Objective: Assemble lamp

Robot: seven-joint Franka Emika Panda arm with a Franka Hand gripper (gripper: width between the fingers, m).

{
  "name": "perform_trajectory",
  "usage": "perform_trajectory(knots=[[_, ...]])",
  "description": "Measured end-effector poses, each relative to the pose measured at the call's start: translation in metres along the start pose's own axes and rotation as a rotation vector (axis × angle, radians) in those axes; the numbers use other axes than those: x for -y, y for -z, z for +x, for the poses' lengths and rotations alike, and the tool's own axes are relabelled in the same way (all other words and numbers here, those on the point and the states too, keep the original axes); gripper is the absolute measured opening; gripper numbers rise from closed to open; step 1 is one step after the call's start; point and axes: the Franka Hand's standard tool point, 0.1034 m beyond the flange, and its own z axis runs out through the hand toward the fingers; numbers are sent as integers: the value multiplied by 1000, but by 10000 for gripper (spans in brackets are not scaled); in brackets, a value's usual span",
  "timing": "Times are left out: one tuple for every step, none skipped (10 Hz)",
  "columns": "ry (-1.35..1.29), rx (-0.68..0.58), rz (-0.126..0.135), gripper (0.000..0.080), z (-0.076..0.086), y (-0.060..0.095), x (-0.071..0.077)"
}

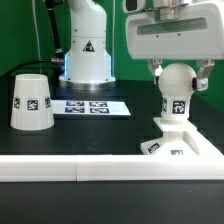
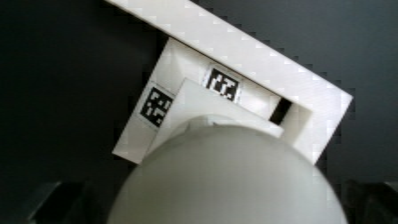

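The white bulb [image 1: 176, 92] stands upright with its neck at the stepped square base [image 1: 178, 143], at the exterior view's right. I cannot tell whether it is seated. My gripper [image 1: 177, 72] is opening around the bulb's ball top, with one finger on each side. In the wrist view the bulb [image 2: 222, 175] fills the near field, with the tagged base [image 2: 214, 100] beyond it. The tapered shade [image 1: 31, 101] stands wide end down at the exterior view's left, apart from the gripper.
The marker board [image 1: 92, 107] lies flat in the middle of the black table. A long white bar wall [image 1: 70, 169] runs along the front edge, and shows in the wrist view [image 2: 231, 45]. The arm's white pedestal [image 1: 87, 55] stands behind.
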Motion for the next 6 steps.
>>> perform_trajectory(knots=[[94,-8,-1,695,-3,0,2],[184,-17,6,698,-4,0,3],[312,-28,11,698,-5,-1,4],[418,-32,11,699,-4,-2,3],[499,-34,9,699,-2,-2,1],[591,-35,7,699,-1,-2,0]])
